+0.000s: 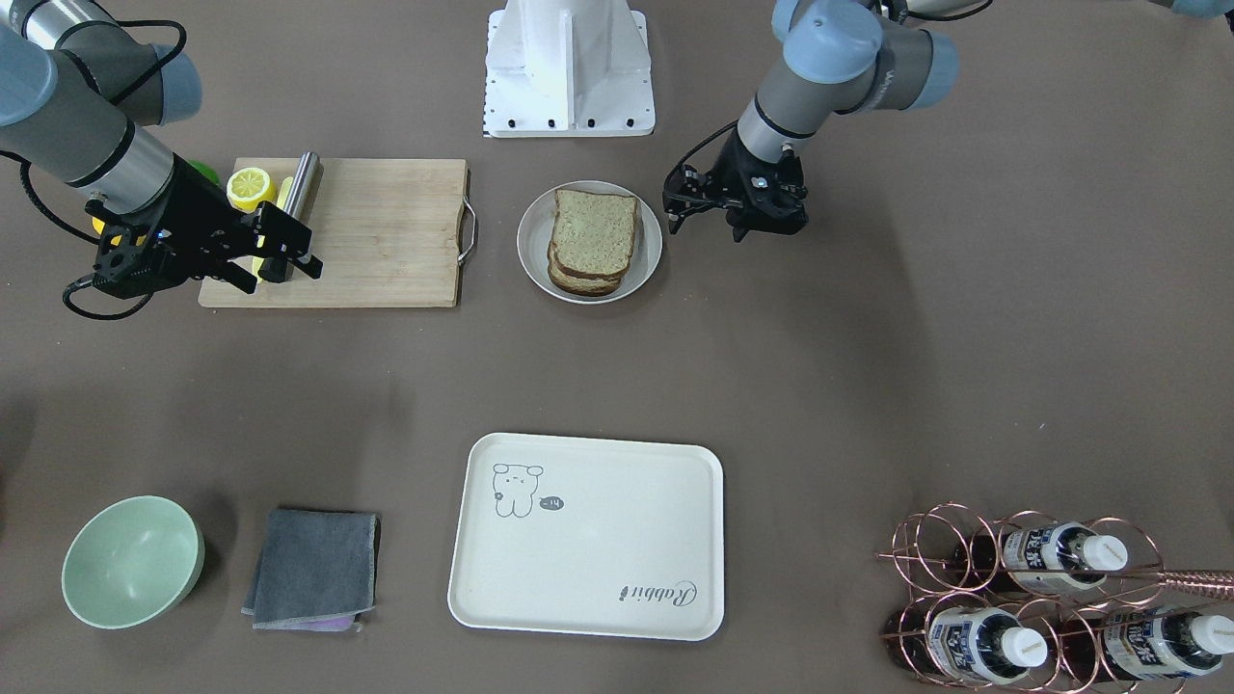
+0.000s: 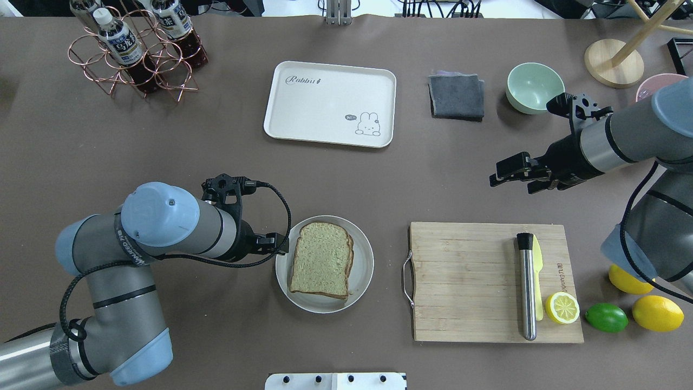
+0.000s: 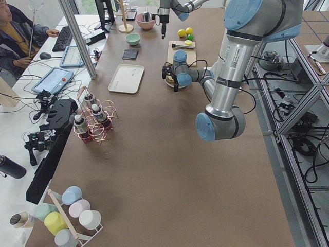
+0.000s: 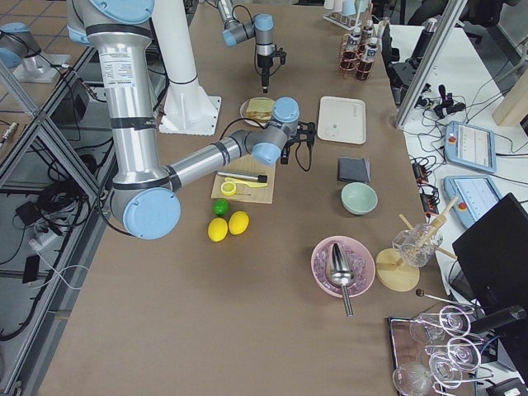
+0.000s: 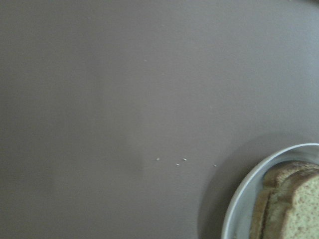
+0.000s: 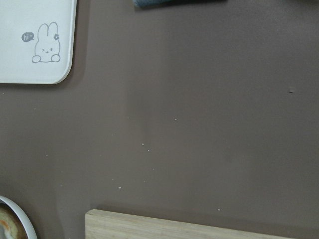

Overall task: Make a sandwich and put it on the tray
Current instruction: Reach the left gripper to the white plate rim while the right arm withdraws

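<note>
Obs.: sandwich of two brown-crusted speckled wholemeal slices (image 2: 320, 260) sat stacked on the small round white plate (image 2: 364, 254), on the robot's side of the brown counter (image 2: 216, 135). The filling was not visible from above. The cream-white rectangular plastic tray with the rabbit drawing (image 2: 325, 108) lay bare at the far side, well apart from the plate.

Left hand (image 1: 704, 229) hung just beside the plate's rim on the robot's left, fingers apparently parted and not touching it. Right hand (image 1: 279, 278) hovered with fingers apart, holding nothing, and bare counter lay below it, beside the wooden cutting board (image 2: 465, 281).

Judgement: assembly looked finished, and the step in hand was gripping the plate and carrying it to the tray.

Notes for doing it well:
- Pinch the rim only, with one finger under the lip, and stay clear of the bread.
- Lift straight and keep the plate level, since the top slice looked loose and could slide.
- Travel slowly and set it down on the tray's flat middle, inside the raised edge.
</note>
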